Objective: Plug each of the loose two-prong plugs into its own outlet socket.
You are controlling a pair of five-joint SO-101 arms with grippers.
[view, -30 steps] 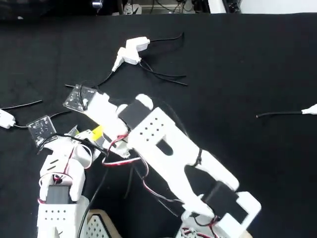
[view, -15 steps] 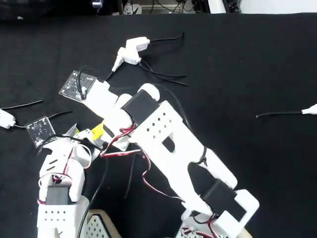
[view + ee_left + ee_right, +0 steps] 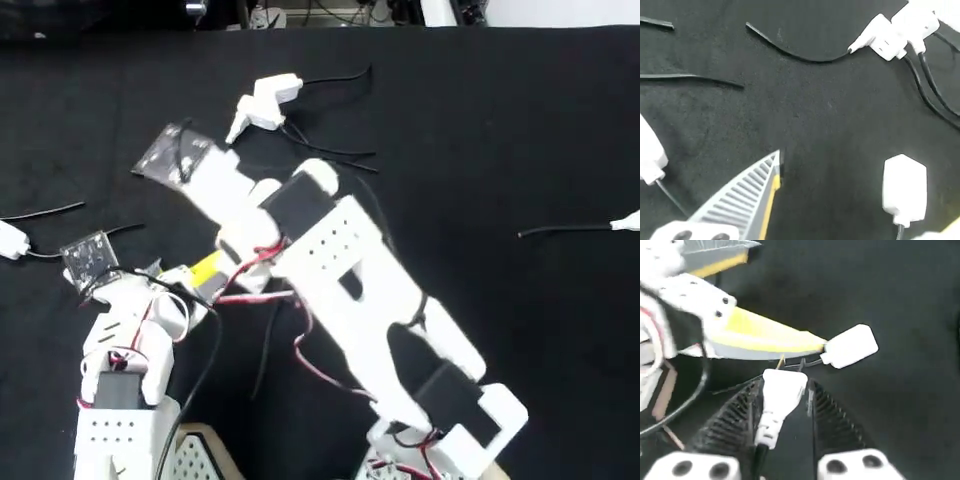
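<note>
Gripping a white two-prong plug [image 3: 781, 392] between its dark ridged fingers [image 3: 730, 425], the right gripper [image 3: 785, 384] held the prongs toward a white outlet socket [image 3: 850, 346] lying just ahead on the black table [image 3: 480, 120], near but not touching. The left gripper [image 3: 790, 295] was spread wide, its yellow-faced finger [image 3: 765, 335] reaching to the socket's end, though contact could not be made out. Farther back a joined pair of white connectors [image 3: 265, 103] lay among black cords [image 3: 330, 152], a second white plug [image 3: 10, 240] sat at the table's left edge and a third white plug [image 3: 628, 220] at its right edge.
</note>
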